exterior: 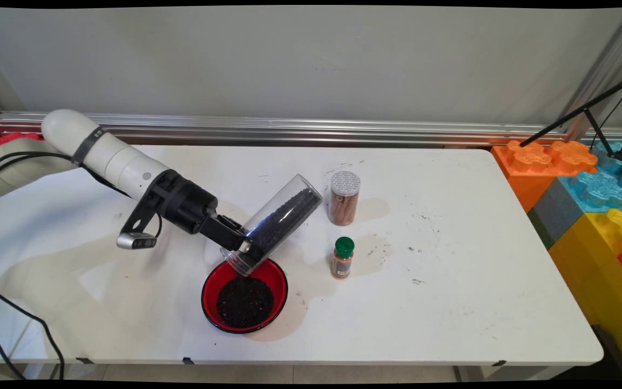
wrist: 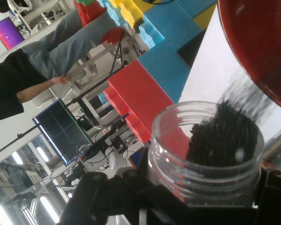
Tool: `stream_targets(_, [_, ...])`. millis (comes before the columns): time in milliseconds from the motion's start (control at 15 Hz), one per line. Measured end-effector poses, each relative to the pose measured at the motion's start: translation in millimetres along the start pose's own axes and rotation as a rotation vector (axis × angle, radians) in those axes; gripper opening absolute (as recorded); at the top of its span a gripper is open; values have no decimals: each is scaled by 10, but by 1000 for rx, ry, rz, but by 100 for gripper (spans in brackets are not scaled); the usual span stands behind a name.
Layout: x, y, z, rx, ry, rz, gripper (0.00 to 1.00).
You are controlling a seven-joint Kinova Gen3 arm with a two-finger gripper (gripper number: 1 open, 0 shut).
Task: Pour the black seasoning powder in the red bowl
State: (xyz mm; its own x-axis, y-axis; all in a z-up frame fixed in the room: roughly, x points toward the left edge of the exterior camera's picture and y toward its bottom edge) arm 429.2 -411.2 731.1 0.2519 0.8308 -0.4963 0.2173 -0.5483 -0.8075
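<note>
The gripper (exterior: 247,249) is pinched on a clear plastic jar (exterior: 278,224), its black fingers closed on the jar's neck just behind the open mouth; in the hand view the same gripper (wrist: 203,197) shows as dark linkage wrapped around the jar (wrist: 206,150) at the bottom of the picture. The relation that matters most here is the jar's tilt: its long axis runs on a slant from the closed base, high and toward the far right, down to the mouth, low and toward the near left, so the mouth is the lowest part. That mouth hangs over the far rim of a red bowl (exterior: 211,286), which lies just below and to the near side of the gripper on the white table (exterior: 451,302). The jar carries dark granules (exterior: 289,213) along its lower wall, and they crowd the mouth in the hand view (some look blurred past the lip, as if falling). The bowl holds a dark heap (exterior: 244,301) of the same-looking stuff. Further out, to the right of the jar and apart from it, a brown-filled jar with a grey lid (exterior: 344,198) stands upright, and nearer the camera a small spice bottle with a green cap (exterior: 342,257) stands upright too. Big coloured foam blocks (exterior: 586,189) sit beyond the table's right end.
</note>
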Motion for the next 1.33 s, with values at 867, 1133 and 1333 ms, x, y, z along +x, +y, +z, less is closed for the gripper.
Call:
stream_targets(867, [-18, 2, -4, 1, -11, -37, 0])
stream_targets(1133, [-18, 2, -5, 1, -10, -33, 0])
stream_targets(1333, [-14, 4, -9, 0, -8, -25, 0])
